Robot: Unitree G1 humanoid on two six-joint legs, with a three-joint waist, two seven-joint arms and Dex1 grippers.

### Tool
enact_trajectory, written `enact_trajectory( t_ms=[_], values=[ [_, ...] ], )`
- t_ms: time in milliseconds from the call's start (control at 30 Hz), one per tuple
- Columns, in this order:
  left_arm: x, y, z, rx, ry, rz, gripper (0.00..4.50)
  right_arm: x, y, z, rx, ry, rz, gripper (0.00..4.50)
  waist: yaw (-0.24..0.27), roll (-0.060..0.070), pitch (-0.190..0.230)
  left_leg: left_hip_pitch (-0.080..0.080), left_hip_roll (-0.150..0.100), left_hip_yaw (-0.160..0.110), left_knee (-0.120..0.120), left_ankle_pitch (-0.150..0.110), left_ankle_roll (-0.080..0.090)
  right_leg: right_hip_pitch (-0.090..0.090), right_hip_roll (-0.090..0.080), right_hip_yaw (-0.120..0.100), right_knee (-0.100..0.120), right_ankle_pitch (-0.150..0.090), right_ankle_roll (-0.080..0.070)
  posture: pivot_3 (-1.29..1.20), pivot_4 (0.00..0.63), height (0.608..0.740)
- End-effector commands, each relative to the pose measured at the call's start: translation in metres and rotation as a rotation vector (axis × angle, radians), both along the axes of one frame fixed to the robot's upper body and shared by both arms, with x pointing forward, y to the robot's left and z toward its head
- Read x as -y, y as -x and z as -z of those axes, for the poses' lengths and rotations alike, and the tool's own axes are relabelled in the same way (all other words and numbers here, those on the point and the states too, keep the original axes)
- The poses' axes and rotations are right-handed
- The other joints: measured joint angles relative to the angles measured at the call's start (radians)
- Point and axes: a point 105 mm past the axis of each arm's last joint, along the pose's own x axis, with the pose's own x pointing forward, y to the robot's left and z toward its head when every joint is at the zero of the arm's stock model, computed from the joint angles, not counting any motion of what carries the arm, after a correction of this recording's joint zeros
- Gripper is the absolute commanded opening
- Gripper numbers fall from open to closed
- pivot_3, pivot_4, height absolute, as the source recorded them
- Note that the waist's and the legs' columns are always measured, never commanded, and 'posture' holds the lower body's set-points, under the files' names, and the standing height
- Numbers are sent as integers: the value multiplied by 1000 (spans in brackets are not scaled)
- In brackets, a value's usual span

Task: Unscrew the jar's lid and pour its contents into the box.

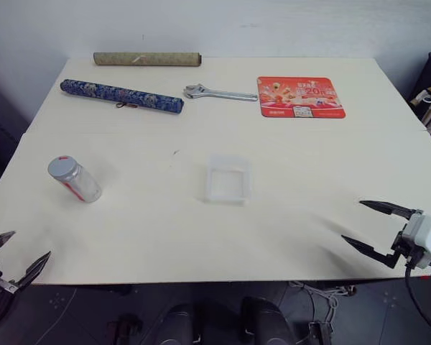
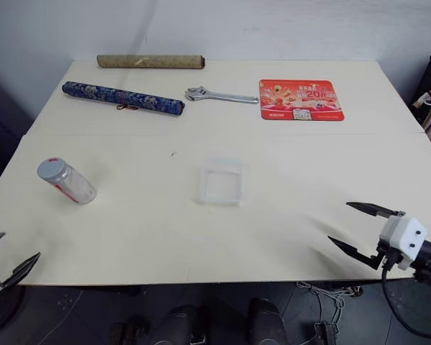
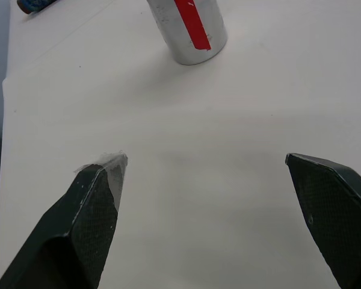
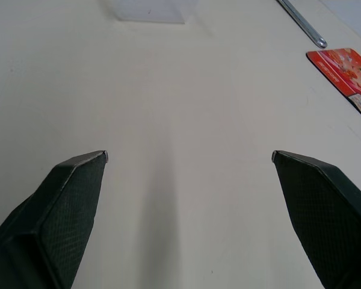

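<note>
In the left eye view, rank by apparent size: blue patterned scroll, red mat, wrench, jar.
1. Blue patterned scroll, the longest.
2. Red mat, shorter but far broader; it could be ranked first by area.
3. Wrench.
4. Jar, smallest though nearer the camera.

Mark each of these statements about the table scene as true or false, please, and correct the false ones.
1. The jar lies on its side with the lid still on it. True.
2. The left gripper is shut on the jar. False: its fingers stand open near the table's front edge, apart from the jar.
3. The box sits near the middle of the table, between the two grippers. True.
4. The wrench lies inside the box. False: it lies at the far side, between the blue scroll and the red mat.
5. The right gripper is open and holds nothing. True.
</note>
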Motion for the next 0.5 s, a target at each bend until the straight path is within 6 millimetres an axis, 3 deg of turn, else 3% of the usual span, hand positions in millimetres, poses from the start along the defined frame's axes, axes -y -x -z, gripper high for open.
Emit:
enact_trajectory(
  t_ms=[33,167,233,300,433,500],
  values=[
    [2,-1,-11,50,4,-13,4462,-10,-3,-9,25,-30,2,4500,0,0,0,0,0,0,0,0,0,0,0,0,0,0,0,0,150,740],
    [-4,3,-15,87,92,-95,4462,-29,-11,-17,28,-108,-4,4500,1,0,0,0,0,0,0,0,0,0,0,0,0,0,0,0,150,740],
    [-12,11,-17,132,206,-177,4462,-54,-19,-39,120,-300,-24,4500,-3,-1,0,0,0,0,0,0,0,0,0,0,1,0,0,0,150,740],
    [-20,17,-15,149,249,-258,4462,-74,-19,-51,171,-387,-64,4500,-10,-1,0,0,1,0,0,0,-1,0,1,0,1,0,0,0,150,740],
    [-24,24,-4,149,327,-403,4462,-125,-4,-61,248,-450,-282,4500,-3,-2,-1,0,1,0,1,0,0,0,1,0,2,0,0,0,150,740],
    [-17,22,-2,150,364,-411,4462,-139,2,-63,283,-463,-367,4500,-2,-4,-1,0,1,0,1,0,0,0,1,0,3,0,0,0,150,740]
  ],
)
